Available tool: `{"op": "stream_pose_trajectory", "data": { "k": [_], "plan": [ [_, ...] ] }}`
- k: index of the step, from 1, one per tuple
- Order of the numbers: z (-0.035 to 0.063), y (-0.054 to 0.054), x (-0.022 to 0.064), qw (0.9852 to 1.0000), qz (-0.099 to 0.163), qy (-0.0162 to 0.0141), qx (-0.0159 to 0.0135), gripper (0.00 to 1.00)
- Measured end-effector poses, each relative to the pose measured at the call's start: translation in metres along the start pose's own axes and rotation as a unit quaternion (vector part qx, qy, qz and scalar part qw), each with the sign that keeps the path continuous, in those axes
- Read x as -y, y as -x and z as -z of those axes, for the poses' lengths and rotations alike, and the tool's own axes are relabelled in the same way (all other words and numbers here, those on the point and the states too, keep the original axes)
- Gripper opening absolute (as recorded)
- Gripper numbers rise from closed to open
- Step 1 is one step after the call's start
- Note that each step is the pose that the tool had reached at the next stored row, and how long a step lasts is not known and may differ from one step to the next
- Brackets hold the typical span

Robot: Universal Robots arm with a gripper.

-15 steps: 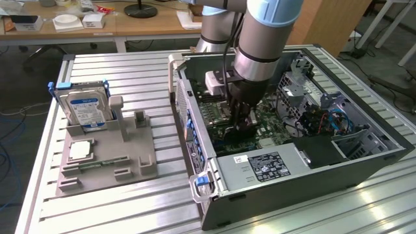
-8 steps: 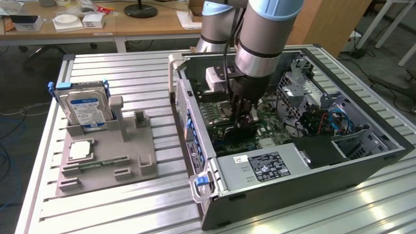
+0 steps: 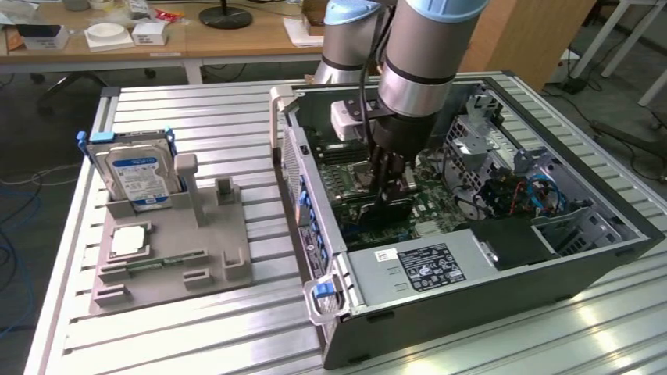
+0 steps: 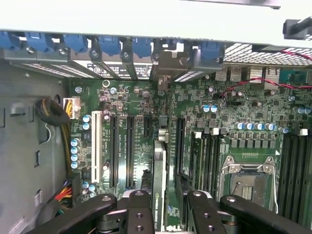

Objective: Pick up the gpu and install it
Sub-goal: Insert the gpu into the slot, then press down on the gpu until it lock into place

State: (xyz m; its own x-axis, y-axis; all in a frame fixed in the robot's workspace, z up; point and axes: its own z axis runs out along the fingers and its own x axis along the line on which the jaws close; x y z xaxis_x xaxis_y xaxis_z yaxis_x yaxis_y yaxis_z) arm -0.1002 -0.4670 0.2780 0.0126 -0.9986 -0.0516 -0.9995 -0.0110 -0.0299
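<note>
The gpu (image 3: pixel 382 209) is a thin dark card held on edge inside the open computer case (image 3: pixel 583 258), low over the green motherboard (image 3: pixel 438 207). My gripper (image 3: pixel 388 181) reaches straight down into the case and is partly open around the card's upper edge. In the wrist view the gpu (image 4: pixel 159 168) runs edge-on away from my gripper (image 4: pixel 168 202), in line with the long expansion slots (image 4: pixel 129 151). Black fingers (image 4: pixel 140 209) stand on either side of it. Its far end points at the rear slot brackets (image 4: pixel 165 66). Whether its connector sits in a slot is hidden.
A grey fixture (image 3: pixel 167 266) on the exterior view's left holds an upright hard drive (image 3: pixel 136 173), a small chip (image 3: pixel 127 241) and a memory stick (image 3: pixel 156 262). In the case are the power supply (image 3: pixel 417 267), drive cage (image 3: pixel 501 148), CPU socket (image 4: pixel 248 180) and a cable bundle (image 4: pixel 51 112).
</note>
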Motion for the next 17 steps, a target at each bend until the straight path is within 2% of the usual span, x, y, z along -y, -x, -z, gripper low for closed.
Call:
{"op": "stream_pose_trajectory", "data": {
  "k": [3, 4, 5, 7, 9, 17],
  "plan": [
    [0.0, 0.0, 0.0, 1.0, 0.0, -0.0002, 0.0001, 0.32],
    [0.0, 0.0, 0.0, 1.0, 0.0, -0.0002, 0.0001, 0.26],
    [0.0, 0.0, 0.0, 1.0, 0.0, -0.0002, 0.0, 0.26],
    [0.0001, 0.0, 0.0, 1.0, 0.0, -0.0001, 0.0, 0.14],
    [0.0001, 0.0, 0.0, 1.0, 0.0, -0.0001, 0.0, 0.1],
    [0.0, 0.0, 0.0, 1.0, 0.0, -0.0001, 0.0, 0.1]
  ]
}}
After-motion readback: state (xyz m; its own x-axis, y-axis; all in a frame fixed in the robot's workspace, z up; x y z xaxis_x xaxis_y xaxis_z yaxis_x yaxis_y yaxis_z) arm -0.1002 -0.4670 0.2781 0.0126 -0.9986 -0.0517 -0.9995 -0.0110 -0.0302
